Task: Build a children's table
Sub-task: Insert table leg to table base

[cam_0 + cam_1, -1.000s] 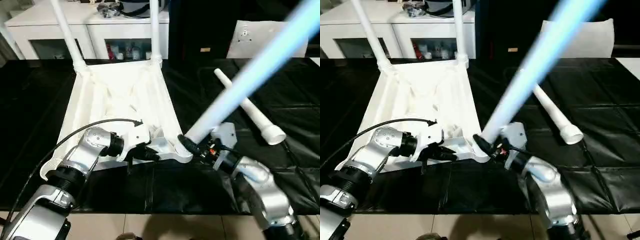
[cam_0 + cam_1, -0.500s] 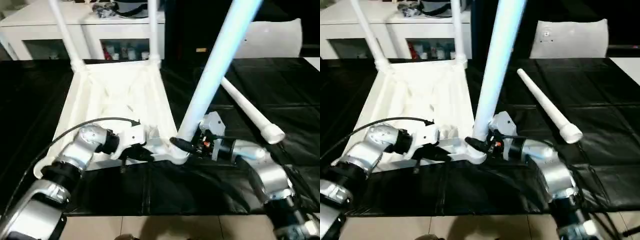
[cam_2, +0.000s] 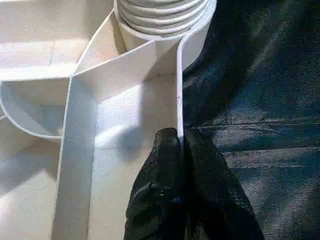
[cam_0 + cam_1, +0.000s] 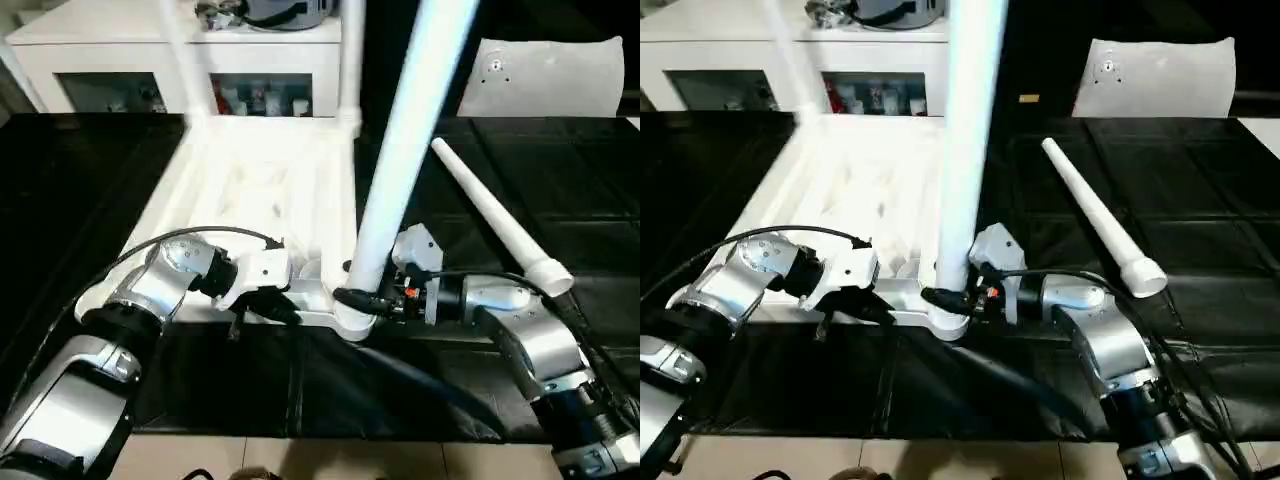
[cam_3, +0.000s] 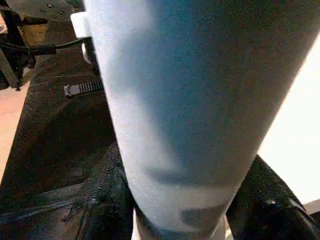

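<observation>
Change: the long white tapered tube leg (image 4: pixel 400 150) in the right gripper (image 4: pixel 352 297) leaned far to the right a second ago; it now stands almost upright in the near right corner socket (image 4: pixel 350 318).
Right gripper: its two black fingers (image 5: pixel 107 200) are clamped round the base of this leg, one on each side, just above the socket.
Left gripper: the left gripper (image 3: pixel 176 150) has its black fingers pressed together on the thin near rim of the white plastic rectangular table top (image 4: pixel 260 190), just beside the same socket.
Table top: it lies upside down on the black quilted mat (image 4: pixel 560 190), ribbed underside up, stretching away from both grippers.
Far legs: two more white tube legs (image 4: pixel 350 60) stand in the far corner sockets, well beyond the grippers.
Loose leg: a fourth white tapered leg (image 4: pixel 495 220) lies flat on the mat, beyond the right forearm and apart from the table top.
Background: a white glass-door cabinet (image 4: pixel 120 60) stands behind the mat, past the table top.
</observation>
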Available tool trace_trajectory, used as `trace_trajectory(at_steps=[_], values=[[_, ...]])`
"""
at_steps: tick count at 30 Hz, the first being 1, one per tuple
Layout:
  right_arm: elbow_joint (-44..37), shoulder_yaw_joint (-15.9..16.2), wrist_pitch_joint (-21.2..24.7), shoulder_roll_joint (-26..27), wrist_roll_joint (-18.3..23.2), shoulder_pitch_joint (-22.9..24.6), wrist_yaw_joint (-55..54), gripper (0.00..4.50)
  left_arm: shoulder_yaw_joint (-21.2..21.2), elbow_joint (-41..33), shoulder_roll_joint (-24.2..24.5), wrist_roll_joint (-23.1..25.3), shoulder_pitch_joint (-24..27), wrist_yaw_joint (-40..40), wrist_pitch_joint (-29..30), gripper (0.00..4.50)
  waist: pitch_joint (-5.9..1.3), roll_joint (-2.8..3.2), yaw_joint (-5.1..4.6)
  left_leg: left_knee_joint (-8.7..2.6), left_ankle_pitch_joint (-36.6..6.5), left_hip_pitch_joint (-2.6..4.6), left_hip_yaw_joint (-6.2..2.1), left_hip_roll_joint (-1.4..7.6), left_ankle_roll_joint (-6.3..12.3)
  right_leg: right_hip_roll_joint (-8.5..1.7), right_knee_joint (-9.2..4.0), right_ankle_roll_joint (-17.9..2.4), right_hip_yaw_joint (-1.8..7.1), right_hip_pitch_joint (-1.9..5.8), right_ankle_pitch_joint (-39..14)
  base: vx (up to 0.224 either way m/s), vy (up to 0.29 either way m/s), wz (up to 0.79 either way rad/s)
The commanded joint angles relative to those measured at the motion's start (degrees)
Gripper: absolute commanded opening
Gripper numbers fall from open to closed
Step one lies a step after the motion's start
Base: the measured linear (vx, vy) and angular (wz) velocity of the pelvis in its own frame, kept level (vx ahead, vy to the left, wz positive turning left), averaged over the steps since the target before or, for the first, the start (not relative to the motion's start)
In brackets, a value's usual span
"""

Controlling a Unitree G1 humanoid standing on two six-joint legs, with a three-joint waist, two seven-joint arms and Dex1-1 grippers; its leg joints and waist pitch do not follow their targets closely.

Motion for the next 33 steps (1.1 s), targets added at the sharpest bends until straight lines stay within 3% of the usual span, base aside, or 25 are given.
trace_trajectory(at_steps=[1,4,6,7,8,10,12,13,14,15,16,17,18,19,20,22,23,26,27,29,30,31,32,33], values=[[4.0,8.3,5.0,0.9,-2.2,4.8,2.1,1.88,0.8,0.2,0.6,1.2,-1.5,2.3,-0.6,0.0,-1.7,-0.02,-0.13,-4.39,-17.1,0.3,-1.52,3.77,2.16,-5.94,-5.09,-7.7,3.85,1.84,-24.0,0.0,0.0,0.0],[4.9,7.4,4.5,2.2,-2.5,4.5,-0.1,1.88,1.1,0.4,0.6,1.0,-1.3,2.2,-0.1,0.0,-1.43,-0.08,-0.21,-4.54,-18.2,0.35,-1.54,3.65,1.86,-6.02,-5.38,-7.2,3.8,1.7,-26.9,0.0,0.0,0.0],[6.8,5.3,3.8,4.8,-3.8,3.3,-5.9,1.88,3.0,-2.7,1.0,-0.3,0.5,4.0,3.4,0.0,-1.35,-0.27,-0.45,-4.68,-19.8,0.69,-1.72,3.63,0.85,-6.33,-5.9,-5.9,3.78,1.38,-32.5,0.0,0.0,0.0],[7.1,4.6,3.9,5.6,-4.1,3.0,-7.4,1.88,3.8,-3.9,1.0,-1.0,1.1,4.6,5.0,0.0,-1.27,0.07,-0.41,-4.71,-20.2,0.74,-1.87,3.62,0.54,-6.43,-5.93,-5.7,3.75,1.33,-33.4,0.0,0.0,0.0],[7.3,3.8,4.0,6.6,-4.0,2.7,-9.0,1.88,4.8,-5.7,0.9,-1.8,2.0,5.7,7.1,0.0,-1.05,-0.39,-0.86,-4.72,-21.6,0.66,-1.98,3.37,0.35,-6.27,-6.4,-4.4,3.47,1.28,-36.6,0.0,0.0,0.0],[8.5,2.3,3.8,8.5,-4.3,1.9,-12.6,1.88,6.3,-10.6,1.2,-2.8,4.7,7.7,10.8,0.0,-0.94,-0.04,-1.2,-4.65,-23.1,1.03,-2.19,3.38,-0.1,-6.55,-6.77,-3.6,3.48,0.86,-39.5,0.0,0.0,0.0],[10.6,0.9,2.8,10.7,-5.5,0.8,-17.4,1.88,7.9,-18.6,1.2,-3.8,9.2,10.1,16.4,0.0,-0.62,0.13,-2.26,-4.99,-26.3,0.75,-2.78,3.66,-1.29,-6.67,-6.49,-3.5,3.14,0.93,-40.8,0.0,0.0,0.0],[12.2,-0.4,2.5,12.3,-6.0,-0.1,-21.2,1.88,9.0,-25.2,0.7,-4.4,12.7,12.3,21.6,0.0,-0.43,-0.25,-3.05,-5.03,-29.1,0.65,-3.12,3.46,-1.65,-6.43,-6.82,-2.2,2.5,0.93,-43.1,0.0,0.0,0.0],[12.9,-1.0,2.6,13.1,-6.1,-0.5,-22.8,1.88,9.5,-28.3,0.4,-4.5,14.3,13.3,24.2,0.0,-0.48,-0.12,-3.43,-5.19,-29.9,0.77,-3.34,3.59,-2.07,-6.64,-6.7,-2.4,2.51,0.96,-43.0,-0.042,0.024,-0.23],[14.2,-2.3,2.2,14.7,-6.1,-1.3,-26.1,1.88,9.6,-34.3,-0.3,-3.5,17.3,15.0,28.5,0.0,0.0,-0.01,-4.67,-5.37,-33.2,0.48,-3.86,3.49,-2.11,-6.28,-7.24,-0.9,1.44,1.11,-45.2,-0.042,0.024,-0.23],[14.2,-2.3,2.2,14.7,-6.1,-1.3,-26.1,1.88,9.6,-34.3,-0.3,-3.5,17.3,15.0,28.5,0.0,0.0,-0.01,-4.67,-5.37,-33.2,0.48,-3.86,3.49,-2.11,-6.28,-7.24,-0.9,1.44,1.11,-45.2,-0.028,0.035,-0.21],[15.2,-3.0,1.7,16.0,-6.6,-2.0,-28.8,1.88,9.7,-39.5,-2.4,-3.3,19.9,17.2,33.4,0.0,-0.43,0.83,-5.52,-5.58,-33.0,0.5,-4.19,3.79,-2.05,-6.53,-7.14,-2.8,1.61,1.86,-38.3,0.0,0.0,0.0],[15.8,-3.1,1.6,16.5,-6.7,-2.3,-29.5,1.88,9.6,-41.1,-3.6,-3.0,20.6,18.4,35.3,0.0,-0.65,0.63,-5.65,-5.74,-32.6,0.27,-4.24,3.96,-1.81,-6.29,-7.06,-3.5,1.54,2.14,-35.5,0.0,0.0,0.0],[16.4,-3.2,1.5,16.9,-6.8,-2.7,-30.3,1.88,9.6,-43.0,-4.6,-2.7,21.2,19.6,37.4,0.0,-0.82,0.46,-5.5,-5.77,-31.0,0.14,-3.99,3.96,-1.53,-6.11,-6.7,-5.1,2.0,1.93,-30.5,0.0,0.0,0.0],[18.2,-3.7,1.3,17.7,-7.1,-3.6,-32.2,1.88,9.1,-45.0,-6.7,-2.0,21.8,21.7,40.3,0.0,-0.84,0.17,-5.29,-5.39,-29.0,0.84,-3.19,3.88,-1.31,-6.24,-6.7,-7.5,2.8,1.09,-27.9,0.0,0.0,0.0],[19.4,-4.2,1.1,18.3,-7.2,-4.3,-33.3,1.88,8.6,-46.4,-7.8,-1.6,22.1,23.1,42.1,0.0,-0.93,0.14,-4.99,-5.15,-26.8,0.52,-2.84,3.61,-0.77,-6.2,-6.3,-8.5,2.96,1.28,-26.8,0.0,0.0,0.0],[21.4,-4.6,0.7,19.4,-7.4,-5.5,-34.6,1.88,7.3,-48.4,-9.3,-1.0,22.5,25.1,44.9,0.0,-1.04,0.04,-4.57,-5.07,-24.6,0.35,-2.7,3.45,-0.06,-6.07,-6.32,-7.9,2.99,1.46,-27.6,0.0,0.0,0.0],[22.4,-4.3,-0.2,20.4,-7.4,-6.5,-34.4,1.88,6.5,-48.8,-10.5,-0.1,22.5,27.8,47.7,0.0,-1.3,-0.17,-4.44,-5.04,-21.5,-0.09,-2.53,3.54,0.48,-5.88,-5.77,-8.6,3.01,1.94,-23.9,0.0,0.0,0.0],[22.3,-4.2,-0.4,20.4,-7.4,-6.5,-34.4,1.88,6.6,-48.5,-10.7,0.0,22.4,28.1,47.9,0.0,-1.32,-0.22,-4.36,-4.87,-21.3,0.06,-2.38,3.42,0.69,-5.85,-5.99,-8.4,3.0,1.83,-24.4,0.0,0.0,0.0],[21.7,-4.6,-0.8,20.6,-6.9,-6.2,-34.1,1.88,5.5,-46.3,-8.8,3.3,21.7,29.0,45.5,0.0,-1.63,-0.18,-4.2,-4.67,-20.3,0.15,-2.28,3.31,1.04,-5.87,-5.94,-8.4,3.11,1.95,-24.2,0.0,0.0,0.0],[21.2,-4.8,-1.5,20.5,-6.7,-5.8,-33.8,1.88,6.3,-44.6,-8.7,3.6,21.4,30.1,44.1,0.0,-1.63,0.31,-4.05,-4.72,-20.1,0.16,-2.42,3.35,1.1,-5.85,-5.91,-8.3,3.06,1.96,-23.9,0.0,0.0,0.0],[20.8,-4.9,-2.1,20.4,-6.6,-5.5,-33.7,1.88,7.0,-43.5,-8.7,3.7,21.3,31.0,43.3,0.0,-1.79,0.11,-4.06,-4.65,-20.0,0.26,-2.27,3.37,1.12,-5.72,-5.96,-8.2,3.01,1.94,-23.4,0.0,0.0,0.0],[19.7,-6.1,-3.6,20.4,-5.4,-5.0,-33.3,1.88,6.6,-42.2,-7.1,3.8,21.1,29.9,40.8,0.0,-1.8,0.0,-4.0,-4.62,-19.8,0.22,-2.2,3.3,1.23,-5.69,-6.0,-8.1,2.99,1.96,-23.2,0.0,0.0,0.0],[18.2,-7.7,-5.4,20.6,-4.0,-4.5,-33.2,1.88,6.2,-40.9,-5.3,3.9,20.9,28.7,37.8,0.0,-2.12,0.31,-3.67,-4.48,-20.4,0.51,-2.17,3.24,1.36,-5.71,-6.23,-7.4,3.01,1.84,-24.1,0.0,0.0,0.0]])
